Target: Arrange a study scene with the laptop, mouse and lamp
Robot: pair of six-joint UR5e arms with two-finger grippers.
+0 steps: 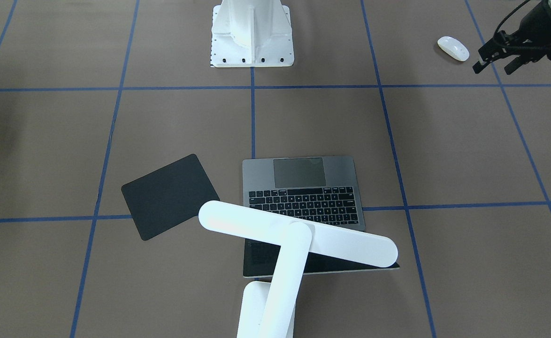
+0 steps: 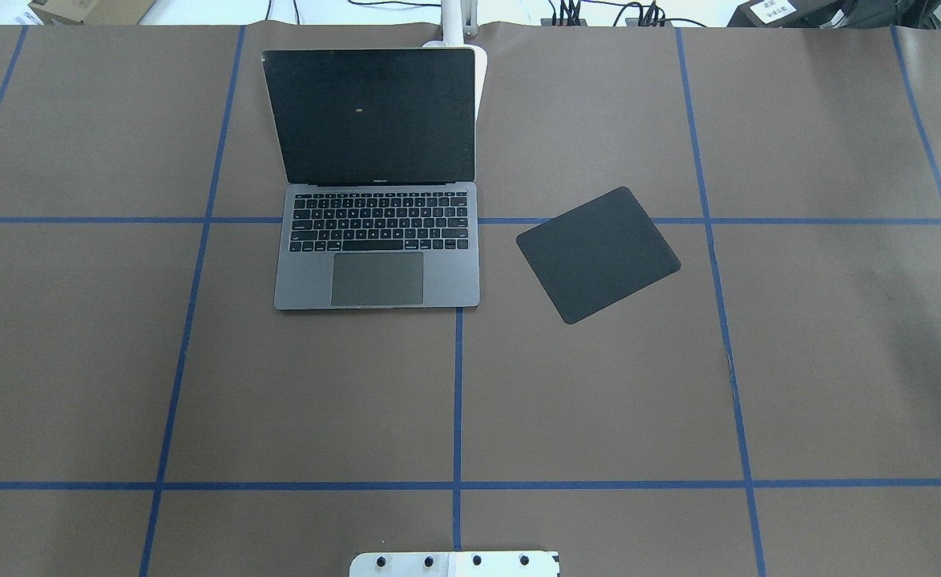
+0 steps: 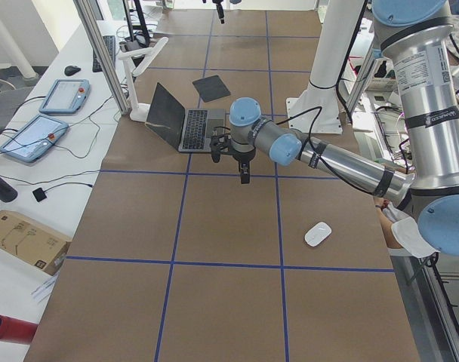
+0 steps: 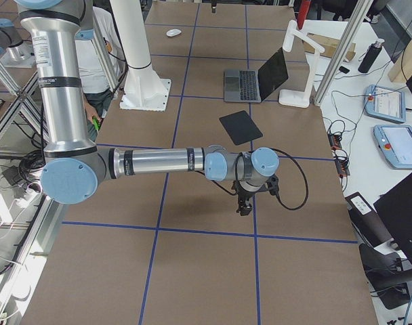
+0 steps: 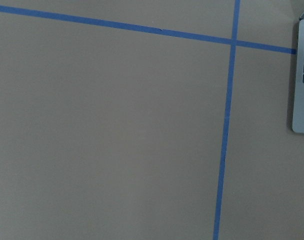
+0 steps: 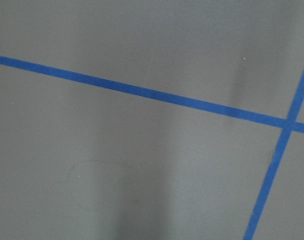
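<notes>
my left claw (image 1: 493, 65) hangs released, empty, the mouse (image 1: 453, 48) just beside it at nine o'clock in the front view, well apart from the laptop (image 1: 303, 192). a shallow pinch could squirt that smooth shell away. right claw (image 4: 244, 206): open, empty.

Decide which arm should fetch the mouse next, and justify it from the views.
Left, probably. The left gripper hangs open just beside the mouse; the right gripper hovers towards the table's opposite end, past the black mat.
</notes>
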